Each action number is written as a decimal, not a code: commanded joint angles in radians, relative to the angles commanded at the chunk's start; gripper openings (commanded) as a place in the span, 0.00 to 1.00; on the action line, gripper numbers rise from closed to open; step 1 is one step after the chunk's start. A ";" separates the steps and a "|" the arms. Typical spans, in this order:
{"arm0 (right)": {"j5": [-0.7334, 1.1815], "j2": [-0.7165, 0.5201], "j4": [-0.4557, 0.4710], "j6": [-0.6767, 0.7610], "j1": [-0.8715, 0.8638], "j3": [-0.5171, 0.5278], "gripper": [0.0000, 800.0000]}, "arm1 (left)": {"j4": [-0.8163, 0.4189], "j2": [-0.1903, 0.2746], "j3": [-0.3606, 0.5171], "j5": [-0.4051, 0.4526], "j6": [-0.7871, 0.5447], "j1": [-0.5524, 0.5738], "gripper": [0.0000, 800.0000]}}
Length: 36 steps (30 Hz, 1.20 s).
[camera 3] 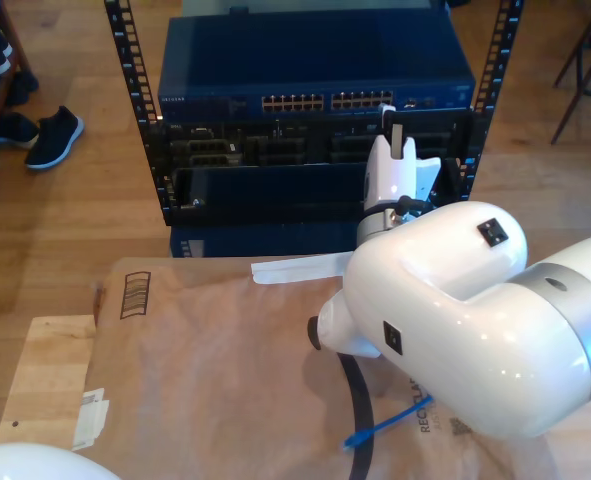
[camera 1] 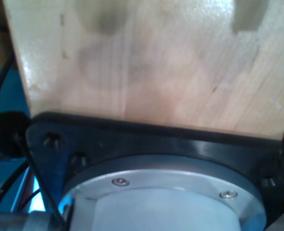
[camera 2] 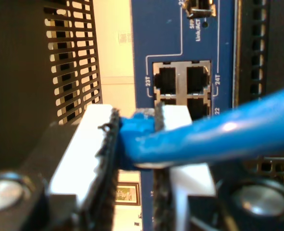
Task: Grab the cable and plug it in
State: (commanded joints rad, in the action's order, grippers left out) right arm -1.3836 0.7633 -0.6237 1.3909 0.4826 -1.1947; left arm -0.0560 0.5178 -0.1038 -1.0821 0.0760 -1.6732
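Observation:
My second gripper is shut on the end of the bright-blue cable, which sits clamped between its white, foam-lined fingers. The held end is close in front of the blue network switch, just below the ports marked 23T and 24T. In the exterior view the second gripper reaches to the right end of the switch's port row. A loose stretch of the cable lies on the brown paper under the white arm.
The switch sits in a black rack above darker units. Brown paper covers the table. A thick black line is printed on the paper. Shoes lie on the floor. The first wrist view faces a wooden board and a black plate.

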 joint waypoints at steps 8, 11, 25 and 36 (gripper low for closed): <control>0.008 0.023 -0.005 -0.031 -0.011 -0.038 0.00 | 0.000 0.000 0.000 0.002 0.000 0.000 1.00; 0.008 0.031 -0.006 -0.031 -0.017 -0.043 0.00 | 0.000 -0.002 0.000 0.000 0.000 0.000 1.00; 0.015 0.064 -0.005 -0.032 -0.025 -0.104 0.00 | 0.000 0.000 0.000 0.000 0.000 0.000 1.00; 0.017 0.063 -0.002 -0.031 -0.029 -0.094 0.00 | 0.000 0.000 0.000 0.000 0.000 0.000 1.00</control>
State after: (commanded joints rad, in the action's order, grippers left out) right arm -1.3667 0.8263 -0.6252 1.3602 0.4534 -1.2883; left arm -0.0560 0.5178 -0.1038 -1.0821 0.0760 -1.6732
